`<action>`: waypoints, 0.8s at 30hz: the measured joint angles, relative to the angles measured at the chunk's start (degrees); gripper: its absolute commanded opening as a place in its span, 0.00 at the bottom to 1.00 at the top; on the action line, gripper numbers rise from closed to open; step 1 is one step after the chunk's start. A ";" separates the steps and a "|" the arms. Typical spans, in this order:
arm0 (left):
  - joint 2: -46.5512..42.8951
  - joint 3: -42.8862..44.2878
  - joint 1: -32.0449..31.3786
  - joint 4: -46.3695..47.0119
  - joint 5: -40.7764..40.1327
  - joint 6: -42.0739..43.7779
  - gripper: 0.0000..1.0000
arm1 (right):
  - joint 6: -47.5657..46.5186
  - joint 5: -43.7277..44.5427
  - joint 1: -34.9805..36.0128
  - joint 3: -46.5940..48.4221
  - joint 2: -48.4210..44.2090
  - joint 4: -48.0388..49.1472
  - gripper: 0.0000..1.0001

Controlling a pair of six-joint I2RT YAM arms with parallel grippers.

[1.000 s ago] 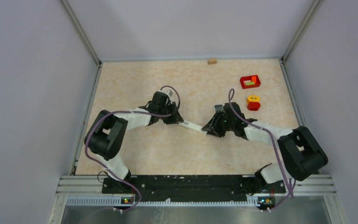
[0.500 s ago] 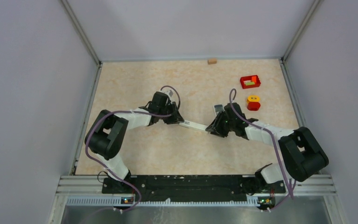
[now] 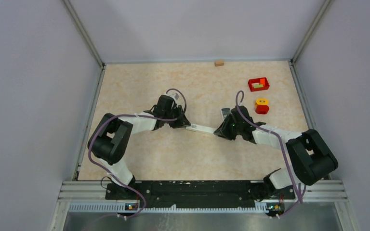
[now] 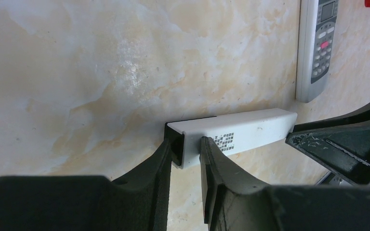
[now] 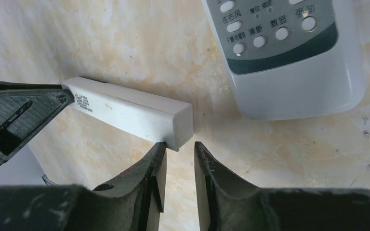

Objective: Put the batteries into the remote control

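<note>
White bar clamped at one end, remote control alongside.
Left gripper closed on the bar's near end. Right gripper sits at the far end, jaws narrowly parted, nothing between them. Remote lies on the surface just beyond the right fingertips. Its screen shows clearly only in the left wrist view. Red tray, farther out, shows only from above.

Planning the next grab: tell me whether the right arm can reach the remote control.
Probably yes: the remote control lies uncovered just beyond the right gripper; only the end of the white bar, held by the left gripper, sits by its jaws.
</note>
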 measured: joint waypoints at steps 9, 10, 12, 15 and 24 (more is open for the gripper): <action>-0.28 -1.03 0.02 1.66 0.02 -0.26 0.30 | -2.54 0.15 -0.02 -0.72 -0.02 2.89 0.66; -0.28 -1.07 0.02 1.70 0.02 -0.26 0.29 | -2.84 -0.13 -0.02 -0.72 0.07 3.28 0.66; -0.28 -1.09 0.02 1.77 0.02 -0.33 0.29 | -3.39 -1.16 -0.02 -0.70 0.85 4.72 0.66; -0.28 -1.09 0.02 1.79 0.02 -0.44 0.30 | -3.82 -2.93 -0.02 0.44 2.97 6.47 0.66; -0.37 -1.51 0.02 2.43 0.02 -0.63 0.30 | -5.01 -3.06 0.02 2.43 5.92 6.43 0.40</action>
